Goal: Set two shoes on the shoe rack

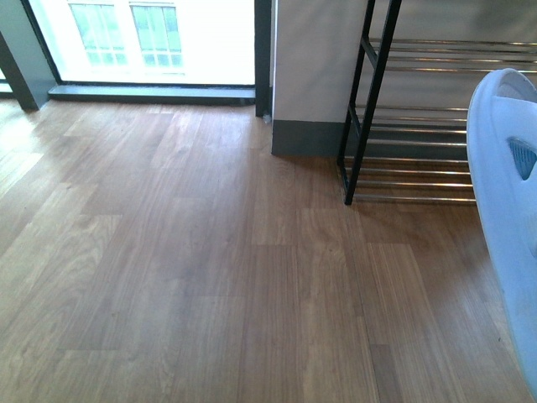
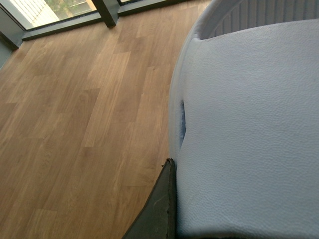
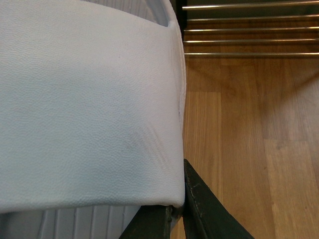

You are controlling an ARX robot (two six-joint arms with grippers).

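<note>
At the right edge of the front view, close to the camera, one pale blue slide [image 1: 503, 218] fills the frame from top to bottom. It is a rubber shoe with a darker blue ribbed patch showing inside. It is nearer than the one shoe rack [image 1: 370, 101], which stands far right against a pale wall [image 1: 315, 59] on the wooden floor [image 1: 210, 277]. The rack has a black metal side frame and three tiers of thin chrome bars in view. One window [image 1: 151, 38] lies far left. In the right wrist view, the right gripper [image 3: 180, 201] clamps two dark fingers on the edge of the slide's broad, pebbled strap [image 3: 89, 109]. The left gripper [image 2: 169, 199] shows one finger against a like strap, so I cannot tell if it grips. I also cannot tell whether there are one or two slides.
</note>
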